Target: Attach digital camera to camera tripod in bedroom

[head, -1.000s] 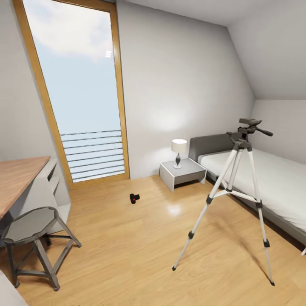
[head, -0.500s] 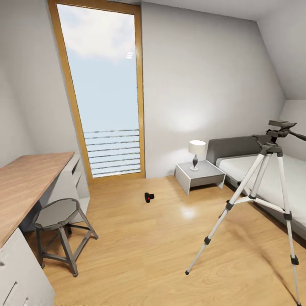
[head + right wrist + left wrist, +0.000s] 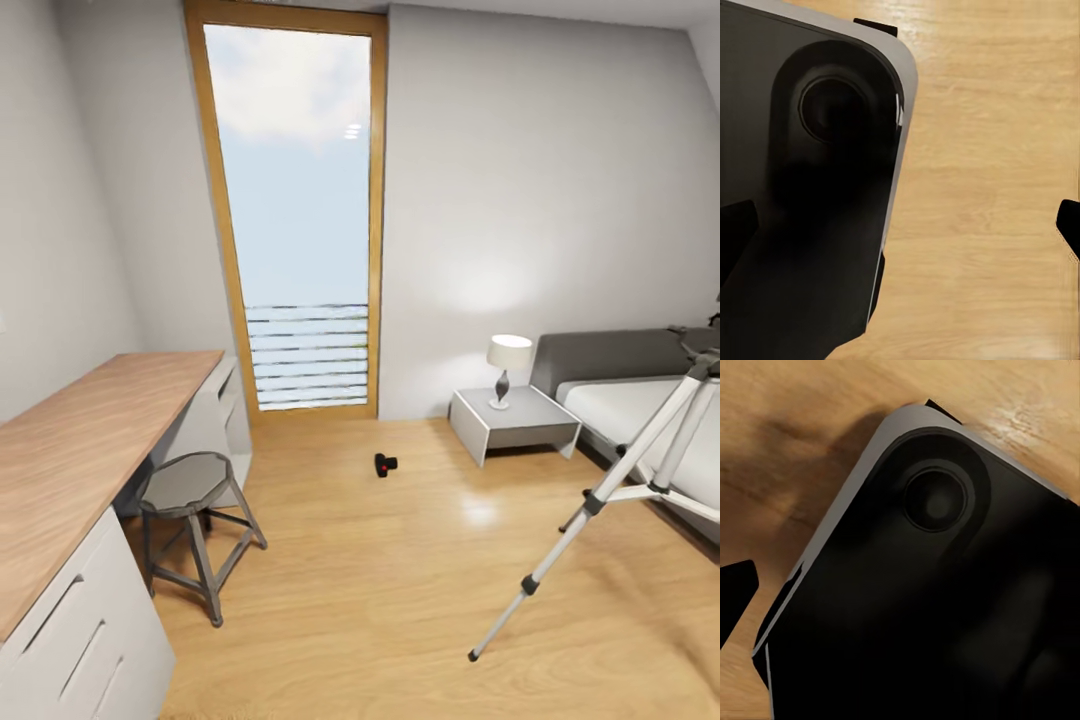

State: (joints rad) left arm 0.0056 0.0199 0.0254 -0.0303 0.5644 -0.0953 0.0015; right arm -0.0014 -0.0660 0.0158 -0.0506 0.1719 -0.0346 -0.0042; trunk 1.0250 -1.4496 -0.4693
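Camera view: my head had swung left over the last second; the whole picture slid right, so the furniture itself had not moved
Digital camera (image 3: 385, 465): it lay on the wood floor (image 3: 400, 600), well out in the open, between the tall window (image 3: 300, 230) and the nightstand (image 3: 513, 424), red button showing; nothing touched it
Camera tripod (image 3: 620, 480): it stood at the right edge of my head view, beside the bed (image 3: 640, 400); its head was cut off by the frame, where a second earlier I had seen the whole stand
Other things: a desk (image 3: 90, 450) with a stool (image 3: 190, 490) tucked beside it ran along the left wall; a small lamp (image 3: 508, 358) sat on the nightstand
My left fingers: the left wrist view gave me a dark part of my own base (image 3: 937, 607) over the floorboards and one black tip at the edge; I could not tell how far apart they stood, and I saw nothing held
My right fingers: same story in the right wrist view, dark tips at both edges with bare floor between; I could not tell their spread
Meaning for the task: I judged the turn had centred the camera in front of me, so driving up to it and picking it off the floor came next; attaching had not begun
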